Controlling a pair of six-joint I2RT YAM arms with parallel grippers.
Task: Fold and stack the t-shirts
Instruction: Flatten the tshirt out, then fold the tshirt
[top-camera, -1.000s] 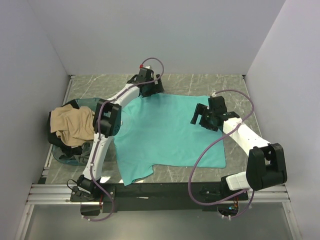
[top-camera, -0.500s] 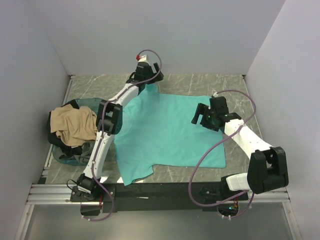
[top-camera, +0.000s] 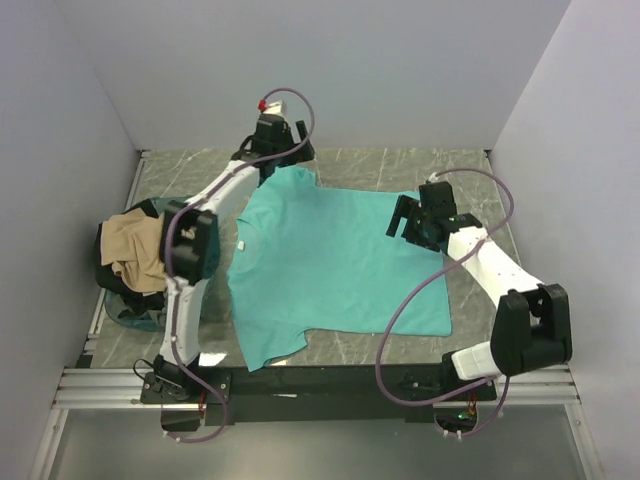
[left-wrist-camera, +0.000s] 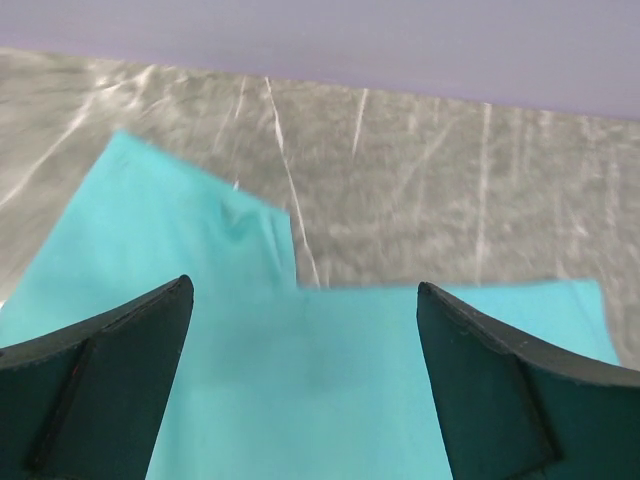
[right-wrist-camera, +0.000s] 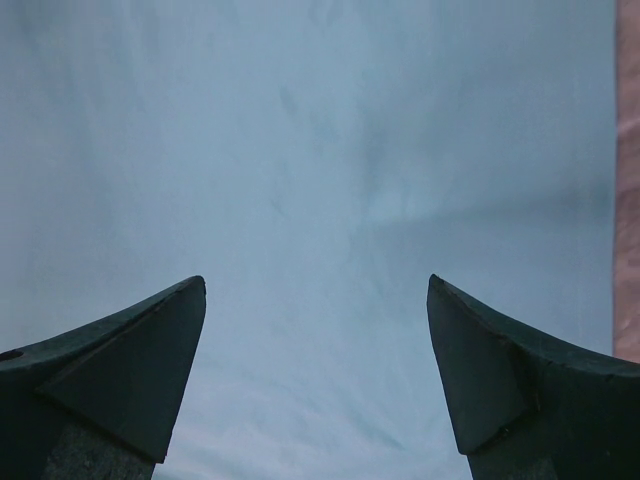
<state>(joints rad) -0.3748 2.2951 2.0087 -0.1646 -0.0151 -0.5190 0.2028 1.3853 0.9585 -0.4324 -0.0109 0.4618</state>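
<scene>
While spread flat, takes up the middle of the grey marble table (top-camera: 400, 165): teal t-shirt (top-camera: 330, 265), neck to left, hem to right, one sleeve toward far edge, one toward near edge. Left of it, apart: translucent tub (top-camera: 135, 318) with crumpled tan t-shirt (top-camera: 140, 250) on top of dark shirts (top-camera: 108, 275). Left tool (top-camera: 288, 160) up at far sleeve, fingers (left-wrist-camera: 100, 390) spread wide, nothing between them; sleeve edge and bare table just ahead in wrist view. Right tool (top-camera: 400, 222) over far-right part of teal shirt, near hem, fingers (right-wrist-camera: 110, 370) spread, only teal cloth under them. Touching cloth or not: left tool not, right tool cannot tell. Small white label (top-camera: 241, 243) at neck.
</scene>
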